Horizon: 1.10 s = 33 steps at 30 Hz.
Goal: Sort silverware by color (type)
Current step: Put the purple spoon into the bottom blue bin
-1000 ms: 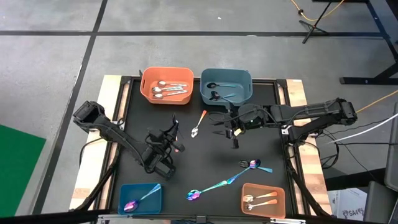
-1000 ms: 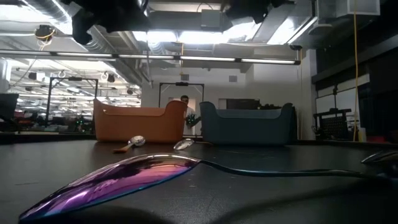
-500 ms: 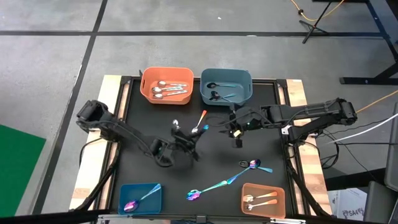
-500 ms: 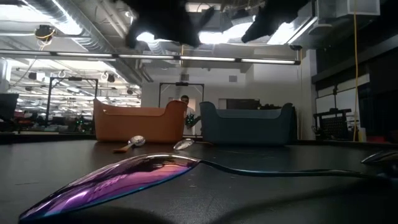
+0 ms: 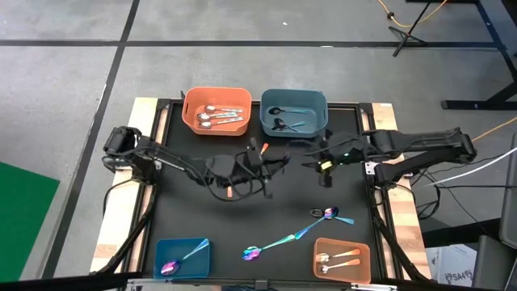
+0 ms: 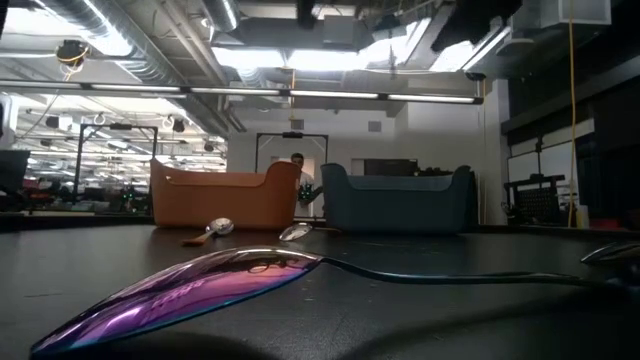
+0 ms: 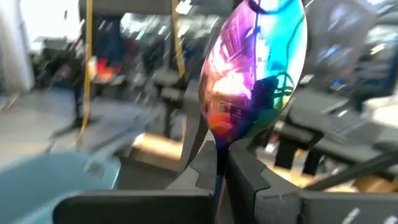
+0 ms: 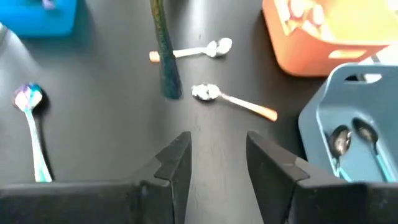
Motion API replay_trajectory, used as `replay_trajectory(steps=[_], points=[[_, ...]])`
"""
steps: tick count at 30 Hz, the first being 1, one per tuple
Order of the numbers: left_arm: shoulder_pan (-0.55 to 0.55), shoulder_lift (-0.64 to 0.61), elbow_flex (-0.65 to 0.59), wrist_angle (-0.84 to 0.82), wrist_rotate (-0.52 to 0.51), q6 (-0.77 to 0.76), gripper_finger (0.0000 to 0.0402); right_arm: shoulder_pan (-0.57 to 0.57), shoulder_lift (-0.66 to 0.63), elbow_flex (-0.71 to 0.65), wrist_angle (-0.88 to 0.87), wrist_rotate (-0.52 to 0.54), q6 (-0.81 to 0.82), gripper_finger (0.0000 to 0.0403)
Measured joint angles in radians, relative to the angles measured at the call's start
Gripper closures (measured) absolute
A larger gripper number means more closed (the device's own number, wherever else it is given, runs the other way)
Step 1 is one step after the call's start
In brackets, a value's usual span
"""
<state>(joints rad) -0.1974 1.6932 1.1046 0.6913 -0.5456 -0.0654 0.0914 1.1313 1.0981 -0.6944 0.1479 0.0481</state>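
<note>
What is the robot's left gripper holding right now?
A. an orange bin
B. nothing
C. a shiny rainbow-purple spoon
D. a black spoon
C: in the left wrist view, the left gripper is shut on the stem of a rainbow-purple spoon, whose bowl stands up above the fingers.

High view straight down over whole worktop (image 5: 194, 210), low view at worktop level, very close to an iridescent spoon (image 6: 190, 290), facing orange bin (image 6: 222, 196) and blue bin (image 6: 398, 200), both bins shared with high view, wrist views looking past own fingers (image 8: 174, 163).
</note>
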Motion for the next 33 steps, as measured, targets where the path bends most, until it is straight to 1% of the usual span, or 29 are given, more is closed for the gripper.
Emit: replay_trajectory(steps=[4, 7, 9, 12, 17, 22, 24, 26, 30, 33], points=[[0.048, 0.000, 0.000, 0.158, 0.174, 0.095, 0.0392, 0.000, -0.050, 0.000, 0.051, -0.002, 0.034, 0.0262], [0.082, 0.000, 0.000, 0.251, 0.287, 0.126, 0.0392, 0.000, -0.058, 0.000, 0.110, -0.009, 0.067, 0.0262], [0.102, 0.000, 0.000, 0.294, 0.320, 0.151, 0.0392, 0.000, -0.058, 0.000, 0.122, -0.009, 0.077, 0.0262], [0.127, -0.001, 0.000, 0.338, 0.367, 0.194, 0.0392, 0.000, -0.058, 0.000, 0.093, -0.001, 0.078, 0.0262], [0.162, -0.003, 0.000, 0.415, 0.475, 0.209, 0.0392, 0.000, -0.068, -0.005, 0.033, 0.076, 0.076, 0.0262], [0.191, -0.005, 0.000, 0.461, 0.553, 0.209, 0.0392, 0.000, -0.125, -0.113, 0.100, 0.085, 0.078, 0.0262], [0.198, -0.005, 0.000, 0.469, 0.580, 0.209, 0.0392, 0.000, -0.161, -0.183, 0.173, 0.081, 0.078, 0.0262], [0.207, -0.005, 0.000, 0.475, 0.602, 0.209, 0.0392, 0.000, -0.197, -0.257, 0.298, 0.077, 0.078, 0.0262], [0.227, -0.005, 0.000, 0.486, 0.619, 0.209, 0.0392, 0.000, -0.243, -0.417, 0.684, 0.059, 0.078, 0.0262], [0.243, -0.005, 0.000, 0.514, 0.619, 0.209, 0.0392, 0.000, -0.235, -0.526, 0.982, 0.018, 0.079, 0.0262]])
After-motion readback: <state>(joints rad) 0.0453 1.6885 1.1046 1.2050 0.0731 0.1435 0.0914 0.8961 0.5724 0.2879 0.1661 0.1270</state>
